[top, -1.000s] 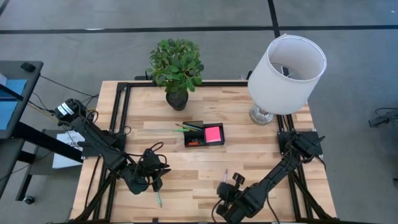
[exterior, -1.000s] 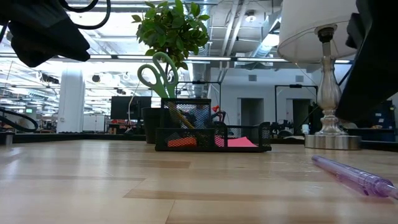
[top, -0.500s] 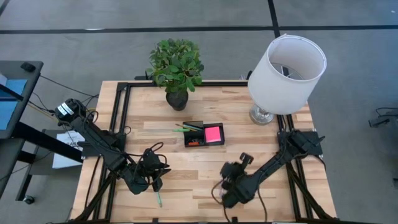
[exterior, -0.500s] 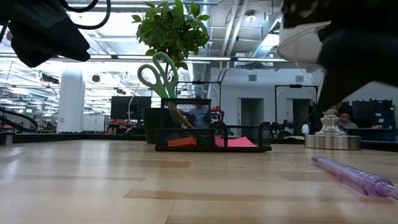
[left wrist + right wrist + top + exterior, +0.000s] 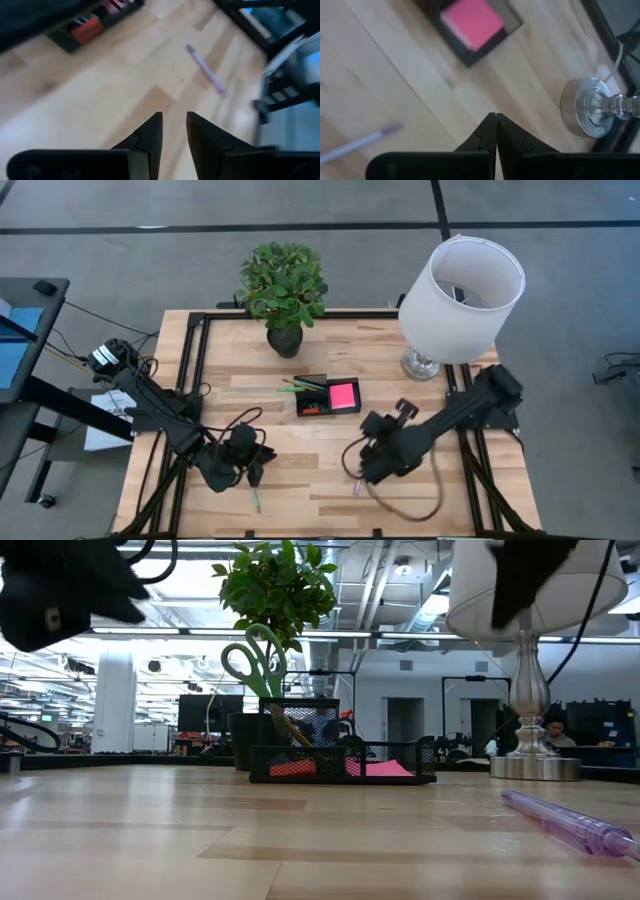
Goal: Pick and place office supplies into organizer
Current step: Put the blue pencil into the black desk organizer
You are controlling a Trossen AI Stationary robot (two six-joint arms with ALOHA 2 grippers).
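The black mesh organizer (image 5: 328,397) stands mid-table and holds a pink sticky pad (image 5: 343,394), green-handled scissors (image 5: 250,655) standing upright, and pens. A purple pen (image 5: 570,825) lies flat on the wood near the front edge, partly under my right gripper (image 5: 362,466), which hangs above it, shut and holding nothing. The right wrist view shows the same pen (image 5: 360,142) and the sticky pad (image 5: 472,22). A teal pen (image 5: 254,499) lies near the front left. My left gripper (image 5: 174,120) hovers above the teal pen, open with nothing between its fingers.
A potted plant (image 5: 284,300) stands at the far edge, left of centre. A white-shaded lamp (image 5: 462,285) rests on its metal base (image 5: 421,365) at the far right. Bare wood lies between the grippers and the organizer. A person sits in the room beyond (image 5: 553,730).
My right gripper has risen from the near edge and moved toward the organizer, tipping more steeply downward; it stays shut. The purple pen has stayed on the table. My left gripper has rolled a little about its own axis without leaving its place.
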